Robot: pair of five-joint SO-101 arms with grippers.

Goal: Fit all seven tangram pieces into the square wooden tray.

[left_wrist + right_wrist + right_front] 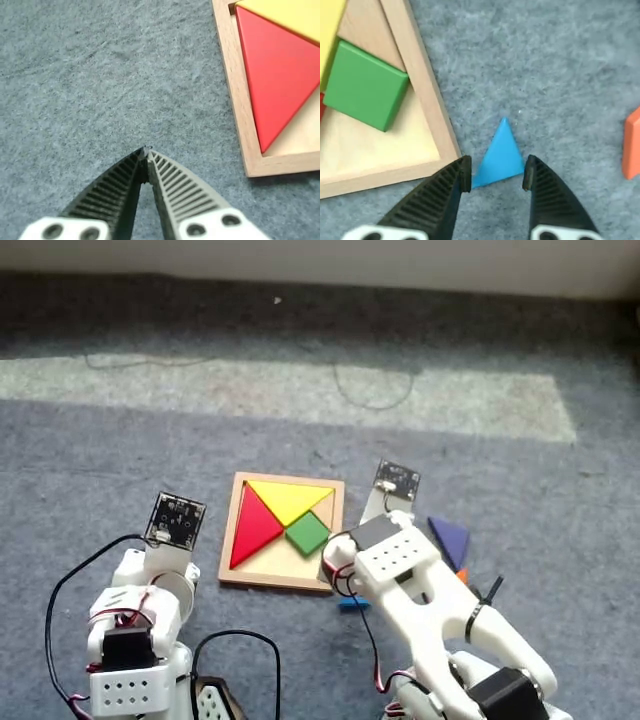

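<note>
Blue triangle (499, 155) is lying flat on the desk (560, 60), just outside a corner of the tray (427, 117) and not yet placed. The right gripper (496, 169) is hovering over it with jaws released, one finger on either side of its wide end. The left gripper (146, 156) is sitting clenched on nothing, over bare desk by the tray's left side. A red piece (275, 75), a yellow piece (290, 498) and a green piece (365, 85) are lying in the tray, while a purple piece (450, 538) and an orange piece (632, 142) are waiting on the desk. The triangle is looking light, stiff and thin, with smooth faces likely to slip. Pinching it across two edges near the wide end, low against the desk, is looking like the safest hold.
</note>
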